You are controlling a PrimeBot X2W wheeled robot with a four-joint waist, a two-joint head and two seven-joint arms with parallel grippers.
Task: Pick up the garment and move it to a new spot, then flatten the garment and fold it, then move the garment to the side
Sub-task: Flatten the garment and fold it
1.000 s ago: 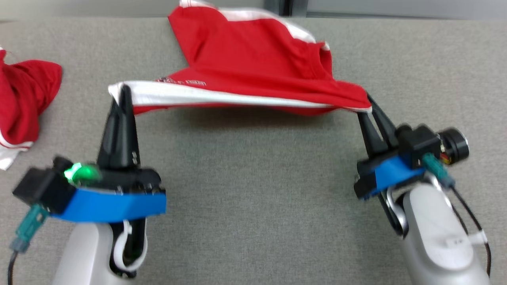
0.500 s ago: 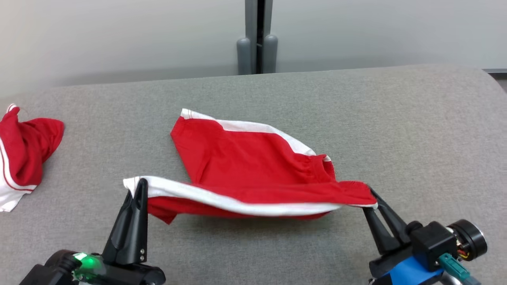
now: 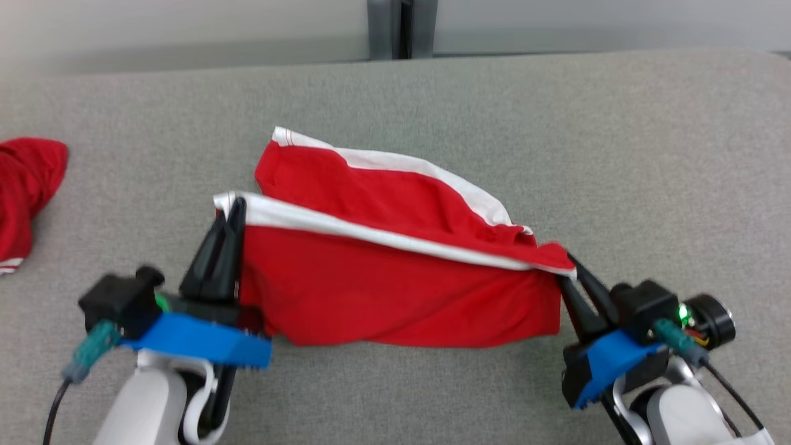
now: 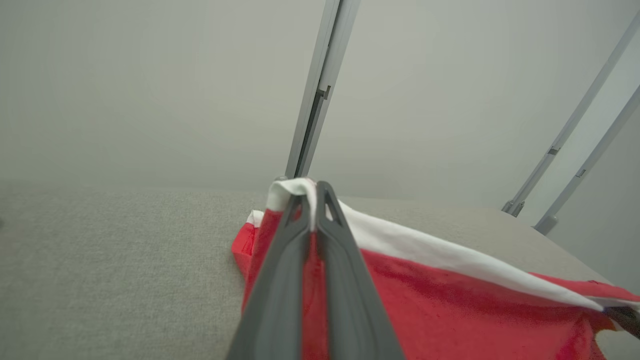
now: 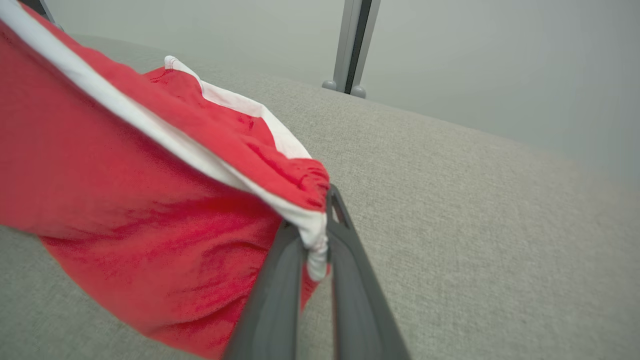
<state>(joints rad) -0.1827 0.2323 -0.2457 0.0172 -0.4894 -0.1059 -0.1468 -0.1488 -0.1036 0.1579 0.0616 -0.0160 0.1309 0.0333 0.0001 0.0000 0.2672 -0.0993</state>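
- Since half a second ago the white-banded edge I hold has come down a little, and the red cloth below it now hangs as a panel between my grippers. The head camera has tipped down too, which shifts the whole scene.
- Head view: my left gripper (image 3: 235, 210) is clenched on the left corner of the garment (image 3: 395, 290), and my right gripper (image 3: 571, 266) is clenched on the right corner. The banded edge runs taut between them. The far part of the garment rests on the table (image 3: 556, 136) just beyond that edge. Another red cloth (image 3: 25, 179) lies well apart at the left.
- I judge this to be the pick-up-and-move step, with flattening and folding not yet done. The next move calls for both arms to travel together at an even spread, so that neither corner slips.
- Left wrist view: my left gripper (image 4: 310, 192) pinches the white band, and the garment (image 4: 450, 300) falls away to the right.
- Right wrist view: my right gripper (image 5: 315, 215) grips the bunched corner, and the garment (image 5: 125, 210) hangs to the left, above the table.
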